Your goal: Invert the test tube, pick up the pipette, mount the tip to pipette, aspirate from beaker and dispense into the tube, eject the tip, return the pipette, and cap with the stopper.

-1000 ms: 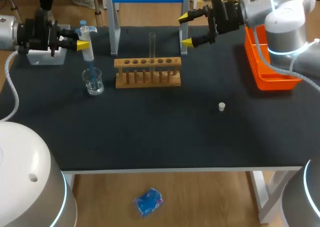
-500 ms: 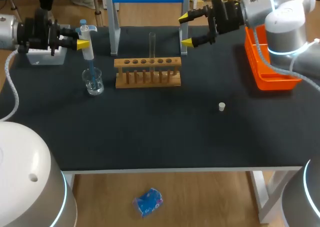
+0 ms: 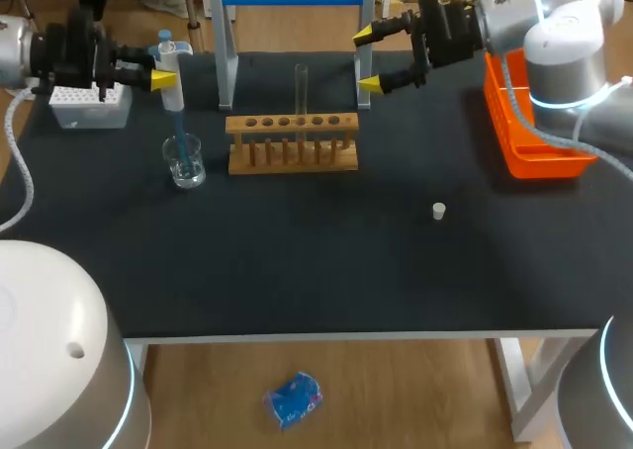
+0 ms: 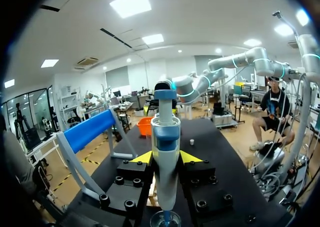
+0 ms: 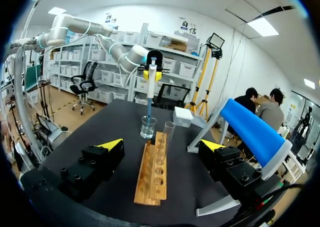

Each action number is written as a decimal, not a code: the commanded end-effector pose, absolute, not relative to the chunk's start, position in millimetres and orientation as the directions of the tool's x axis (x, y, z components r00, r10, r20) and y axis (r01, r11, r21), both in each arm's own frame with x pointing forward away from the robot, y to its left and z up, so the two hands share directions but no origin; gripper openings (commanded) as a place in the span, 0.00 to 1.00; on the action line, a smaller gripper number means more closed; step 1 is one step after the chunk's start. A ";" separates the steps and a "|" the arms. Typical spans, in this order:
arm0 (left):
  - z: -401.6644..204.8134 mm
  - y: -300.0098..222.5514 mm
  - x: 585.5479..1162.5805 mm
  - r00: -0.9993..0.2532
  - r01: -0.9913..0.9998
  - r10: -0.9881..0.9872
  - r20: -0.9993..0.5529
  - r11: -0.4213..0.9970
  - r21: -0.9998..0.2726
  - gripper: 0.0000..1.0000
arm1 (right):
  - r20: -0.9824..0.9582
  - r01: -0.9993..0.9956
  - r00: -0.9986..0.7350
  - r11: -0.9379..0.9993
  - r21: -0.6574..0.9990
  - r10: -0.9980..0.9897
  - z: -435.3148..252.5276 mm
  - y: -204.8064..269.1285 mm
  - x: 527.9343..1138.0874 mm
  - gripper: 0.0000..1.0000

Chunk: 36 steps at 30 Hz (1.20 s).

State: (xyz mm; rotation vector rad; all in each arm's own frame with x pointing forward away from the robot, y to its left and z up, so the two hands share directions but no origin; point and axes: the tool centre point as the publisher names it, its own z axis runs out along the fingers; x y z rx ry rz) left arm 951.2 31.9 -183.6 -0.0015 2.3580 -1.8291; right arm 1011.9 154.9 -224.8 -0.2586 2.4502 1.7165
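My left gripper (image 3: 161,77) is shut on the white and blue pipette (image 3: 171,71), held upright. Its blue tip (image 3: 181,133) reaches down into the glass beaker (image 3: 184,161). In the left wrist view the pipette (image 4: 165,137) stands between the yellow fingertips, with the beaker (image 4: 165,220) under it. A clear test tube (image 3: 301,91) stands upright in the wooden rack (image 3: 292,144). My right gripper (image 3: 366,59) hangs open behind the rack's right end, with nothing in it; its wrist view shows the tube (image 5: 168,133) and rack (image 5: 151,179) ahead. The small white stopper (image 3: 439,210) lies on the mat at the right.
A white tip box (image 3: 89,104) sits at the back left, behind my left gripper. An orange bin (image 3: 529,133) stands at the right edge. A blue panel on grey legs (image 3: 227,68) stands behind the rack.
My left gripper has risen a little with the pipette, drawing the tip higher in the beaker. My right arm has kept still.
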 end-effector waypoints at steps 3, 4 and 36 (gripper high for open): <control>-169.2 31.0 946.1 -0.986 0.095 -0.105 -0.127 0.267 -0.959 0.00 | -0.211 -0.219 -0.976 0.335 0.916 -0.060 -224.9 154.7 1011.5 1.00; -167.2 30.8 945.9 -0.987 0.096 -0.103 -0.127 0.268 -0.959 0.00 | -0.211 -0.219 -0.976 0.335 0.916 -0.060 -224.9 154.7 1011.5 1.00; -44.4 -2.6 966.4 -0.990 0.114 -0.045 -0.135 0.315 -0.942 0.00 | -0.211 -0.219 -0.976 0.335 0.916 -0.060 -224.9 154.7 1011.5 1.00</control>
